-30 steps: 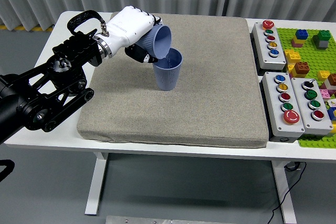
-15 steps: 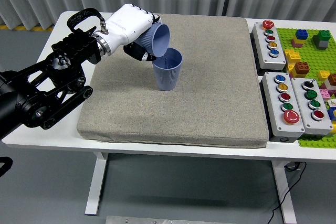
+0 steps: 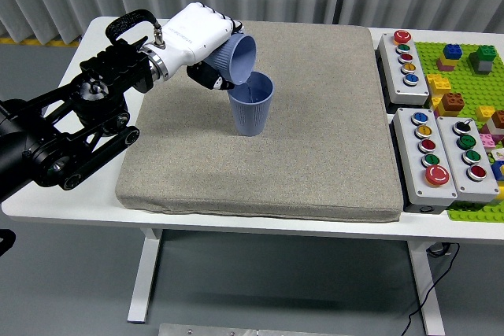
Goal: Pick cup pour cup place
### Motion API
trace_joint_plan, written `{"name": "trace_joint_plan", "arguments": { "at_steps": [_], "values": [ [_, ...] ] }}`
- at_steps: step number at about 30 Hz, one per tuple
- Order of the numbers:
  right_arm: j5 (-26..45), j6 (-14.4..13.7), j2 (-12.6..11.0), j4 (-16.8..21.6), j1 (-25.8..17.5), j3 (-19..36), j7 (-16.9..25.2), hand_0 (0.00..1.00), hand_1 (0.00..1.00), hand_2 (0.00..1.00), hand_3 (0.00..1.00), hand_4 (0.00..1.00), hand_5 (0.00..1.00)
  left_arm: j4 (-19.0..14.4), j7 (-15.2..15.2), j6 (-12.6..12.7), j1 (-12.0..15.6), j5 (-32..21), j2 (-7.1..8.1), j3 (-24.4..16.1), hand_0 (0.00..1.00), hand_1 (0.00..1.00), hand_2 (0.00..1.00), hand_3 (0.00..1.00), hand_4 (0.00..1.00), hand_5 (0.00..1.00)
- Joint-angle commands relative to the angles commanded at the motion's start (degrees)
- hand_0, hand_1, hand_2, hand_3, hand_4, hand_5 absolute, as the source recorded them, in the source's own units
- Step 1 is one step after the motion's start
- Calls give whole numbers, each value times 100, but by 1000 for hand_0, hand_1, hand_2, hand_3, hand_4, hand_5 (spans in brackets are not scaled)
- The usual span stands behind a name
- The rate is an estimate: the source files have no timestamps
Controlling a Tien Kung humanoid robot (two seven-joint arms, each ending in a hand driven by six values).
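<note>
Reaching in from the left edge, the black left arm (image 3: 71, 135) crosses the near-left corner of the white table (image 3: 94, 53) and ends in the white left hand (image 3: 193, 37), whose fingers are wrapped around the tilted cup (image 3: 236, 59). That held cup lies with its long axis sloping down and to the right, base buried in the palm, open mouth facing right and slightly toward the camera. Just below and to the right stands the upright cup (image 3: 252, 104) on the grey mat (image 3: 315, 155), and the lower lip of the tilted cup appears to hang right over its rim, possibly touching it; contact cannot be confirmed. Whether anything is flowing between them is too fine to see. By my judgement the pour is in progress or nearly done, and the coming placement turns on rolling the held cup back upright and finding bare mat to the left or front of the standing one. Further right sit the button boxes (image 3: 437, 151) and the green brick board (image 3: 472, 76), well apart. No right arm shows.
</note>
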Motion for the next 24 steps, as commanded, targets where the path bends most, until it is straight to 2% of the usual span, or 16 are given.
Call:
{"name": "trace_joint_plan", "arguments": {
  "at_steps": [24],
  "values": [
    [-3, 1, 2, 5, -12, -3, -12, 642, 609, 516, 595, 2, 8, -61, 78, -5, -231, 102, 140, 332, 511, 468, 496, 556, 861, 201]
  ]
}}
